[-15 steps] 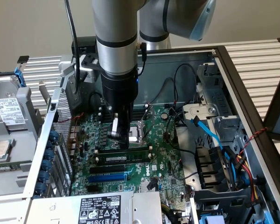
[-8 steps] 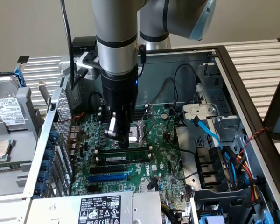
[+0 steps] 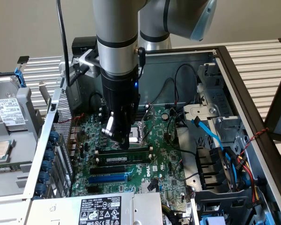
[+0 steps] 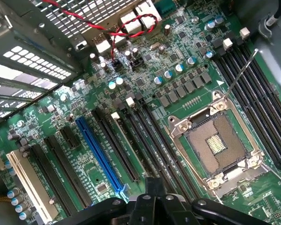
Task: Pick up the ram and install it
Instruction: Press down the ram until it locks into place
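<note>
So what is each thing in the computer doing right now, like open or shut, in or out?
gripper: shut, just above the ram
ram: lying along a slot on the motherboard
processor socket: empty, its metal frame around it
blue expansion slot: empty
computer case: side open, lying flat

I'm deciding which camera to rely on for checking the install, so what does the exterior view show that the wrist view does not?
Exterior view alone: the arm over the open case, a ram stick with a white label standing in a slot just below the gripper, the drive cage with blue cables, and a loose hard drive.

Wrist view alone: the white expansion slot and the red twisted wire.

Both: the green motherboard, the open CPU socket and the blue expansion slot.
</note>
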Robot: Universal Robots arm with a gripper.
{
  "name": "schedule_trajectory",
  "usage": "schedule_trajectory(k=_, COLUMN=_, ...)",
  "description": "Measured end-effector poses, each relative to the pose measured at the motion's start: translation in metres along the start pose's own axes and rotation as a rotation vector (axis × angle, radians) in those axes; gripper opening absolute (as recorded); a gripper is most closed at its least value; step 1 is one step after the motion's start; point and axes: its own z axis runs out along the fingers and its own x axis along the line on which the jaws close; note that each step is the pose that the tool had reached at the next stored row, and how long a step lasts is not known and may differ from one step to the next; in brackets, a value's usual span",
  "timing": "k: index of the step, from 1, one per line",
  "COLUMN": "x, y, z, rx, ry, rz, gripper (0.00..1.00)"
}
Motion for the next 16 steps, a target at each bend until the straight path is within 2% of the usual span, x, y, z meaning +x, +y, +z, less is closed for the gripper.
schedule_trajectory(k=16, x=0.0, y=0.0, z=0.0, rx=-0.0081, ry=0.0002, rz=0.278, gripper=0.1)
